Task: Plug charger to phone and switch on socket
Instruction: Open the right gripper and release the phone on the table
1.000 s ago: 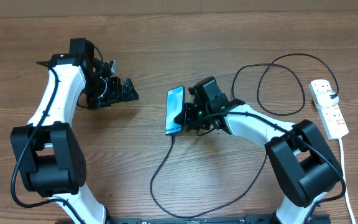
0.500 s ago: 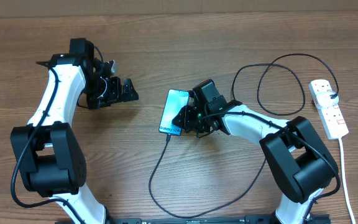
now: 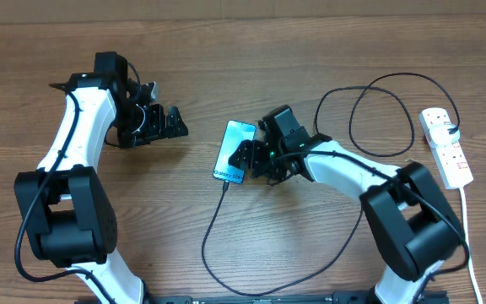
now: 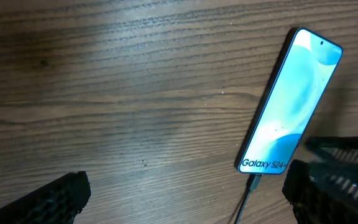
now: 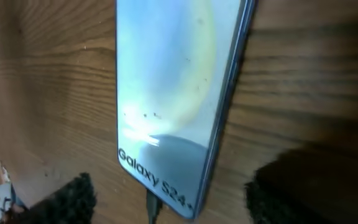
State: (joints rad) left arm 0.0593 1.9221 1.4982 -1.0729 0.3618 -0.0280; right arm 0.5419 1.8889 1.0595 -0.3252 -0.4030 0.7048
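On the wooden counter [image 3: 226,51] the Galaxy S24 phone [image 3: 234,151] lies flat with the charger [image 3: 213,228] plugged in. The right pincer [image 3: 250,160] is released beside it, and the left pincer [image 3: 171,124] is released, well apart.

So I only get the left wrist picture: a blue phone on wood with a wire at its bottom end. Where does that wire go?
Observer: Overhead, the charger loops across the table to the white socket at the far right.
Operator: Is anything gripping the phone?
Observer: No. The right wrist view shows the phone lying between the right fingers, both clear of it.
Operator: And the other arm?
Observer: Overhead, its left fingers sit well off to the phone's left.
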